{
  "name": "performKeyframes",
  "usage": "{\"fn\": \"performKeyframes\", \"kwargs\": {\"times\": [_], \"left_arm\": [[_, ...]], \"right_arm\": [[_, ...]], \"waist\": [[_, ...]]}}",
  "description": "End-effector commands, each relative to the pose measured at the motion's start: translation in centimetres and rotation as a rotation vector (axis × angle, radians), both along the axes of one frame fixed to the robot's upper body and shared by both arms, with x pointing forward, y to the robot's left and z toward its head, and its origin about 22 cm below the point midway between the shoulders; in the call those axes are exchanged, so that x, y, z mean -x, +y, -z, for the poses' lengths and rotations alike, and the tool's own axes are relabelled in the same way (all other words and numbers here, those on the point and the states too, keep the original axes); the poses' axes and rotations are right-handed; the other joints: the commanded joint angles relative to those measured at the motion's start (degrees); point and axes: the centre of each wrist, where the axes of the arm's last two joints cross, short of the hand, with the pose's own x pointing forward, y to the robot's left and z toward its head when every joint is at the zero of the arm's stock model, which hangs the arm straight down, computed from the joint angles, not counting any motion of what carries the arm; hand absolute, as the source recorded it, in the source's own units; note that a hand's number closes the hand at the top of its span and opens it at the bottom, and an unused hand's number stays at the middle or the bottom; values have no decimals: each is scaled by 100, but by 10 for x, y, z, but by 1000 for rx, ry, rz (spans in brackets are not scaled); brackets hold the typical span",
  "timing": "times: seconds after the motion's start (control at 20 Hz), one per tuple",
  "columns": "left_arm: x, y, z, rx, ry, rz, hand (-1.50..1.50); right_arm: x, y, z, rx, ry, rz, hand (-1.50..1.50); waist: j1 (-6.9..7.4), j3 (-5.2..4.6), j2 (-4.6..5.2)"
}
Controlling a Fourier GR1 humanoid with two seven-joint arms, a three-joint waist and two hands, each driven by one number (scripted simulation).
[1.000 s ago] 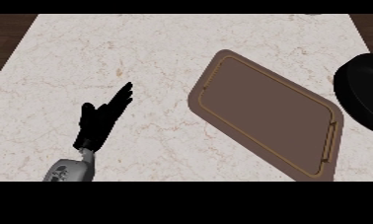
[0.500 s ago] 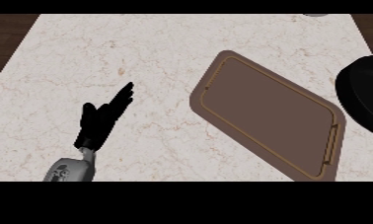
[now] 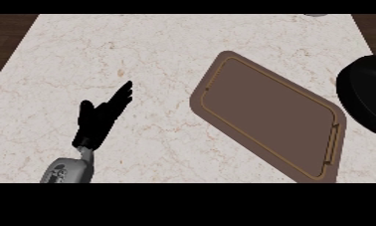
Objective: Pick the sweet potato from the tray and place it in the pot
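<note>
A brown rectangular tray [image 3: 268, 120] lies tilted on the marble counter, right of centre, and nothing shows on it. The black pot [image 3: 360, 93] is cut off by the right edge of the head view. No sweet potato is visible anywhere. My left hand [image 3: 99, 120] rests at the lower left, open, fingers straight and pointing up and to the right, well apart from the tray. My right hand does not show.
The pale marble counter [image 3: 147, 46] stretches across the view, with dark wood [image 3: 11, 31] past its left edge. A small grey object [image 3: 316, 15] peeks in at the top right.
</note>
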Motion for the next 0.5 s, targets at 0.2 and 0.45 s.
{"fn": "performKeyframes", "kwargs": {"times": [0.2, 0.45], "left_arm": [[-3, -6, -2, -2, -4, -13, 0], [-2, 22, 3, -9, -23, -22, 0]], "right_arm": [[-28, 31, 30, 286, 240, 39, 150], [-47, 56, 58, 333, 444, 165, -150]], "waist": [[-26, -5, -3], [-27, -7, 6]]}}
